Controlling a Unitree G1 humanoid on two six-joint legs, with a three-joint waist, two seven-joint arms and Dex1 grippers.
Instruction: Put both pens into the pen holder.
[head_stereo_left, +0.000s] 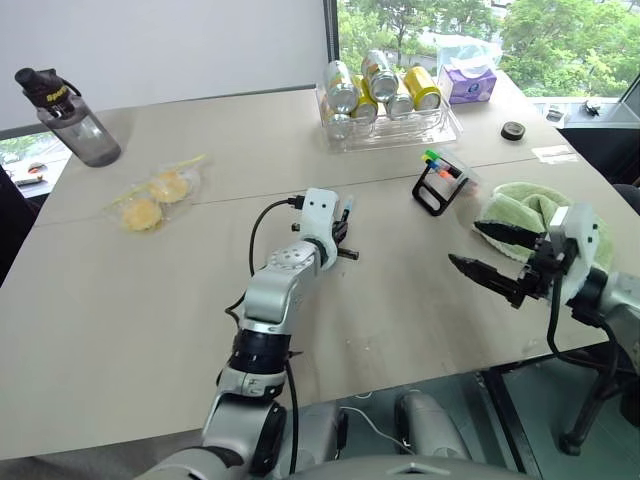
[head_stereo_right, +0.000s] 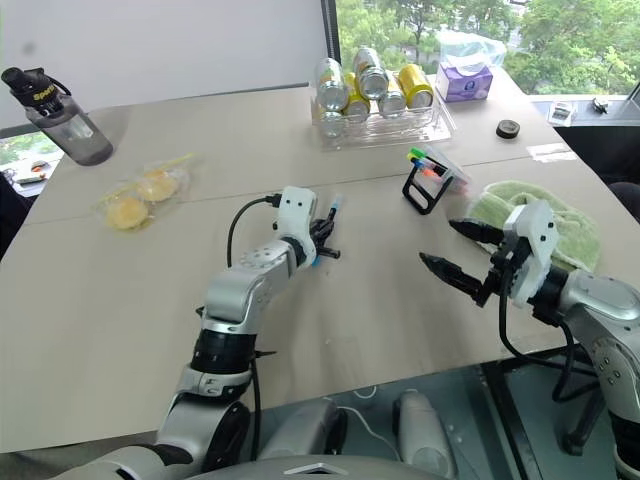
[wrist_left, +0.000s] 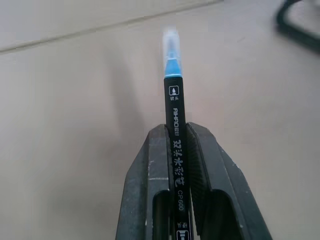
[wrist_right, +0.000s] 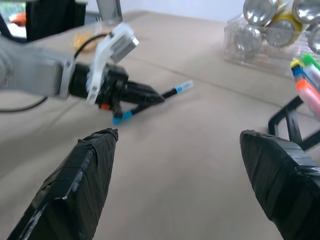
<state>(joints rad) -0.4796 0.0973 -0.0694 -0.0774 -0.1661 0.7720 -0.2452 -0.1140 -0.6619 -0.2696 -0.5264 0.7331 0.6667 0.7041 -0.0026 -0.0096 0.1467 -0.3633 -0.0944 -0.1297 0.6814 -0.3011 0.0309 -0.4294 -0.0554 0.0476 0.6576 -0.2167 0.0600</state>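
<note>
Left gripper (wrist_left: 177, 165): you have it clenched on the blue-ended pen (wrist_left: 175, 115), barrel pinched between both fingers, light blue tip sticking out past them.
Blue pen position: held above the table (head_stereo_left: 150, 300) near its middle.
Right gripper (head_stereo_left: 490, 255): your fingers are spread wide with nothing between them, near the table's right edge.
Pen holder (head_stereo_left: 437, 187): stands toward the right edge, tilted, with coloured markers lying on it.
Tray of cans (head_stereo_left: 385, 100): at the far edge, behind the holder.
Green towel (head_stereo_left: 530, 205): at the right edge, just beside the holder.
</note>
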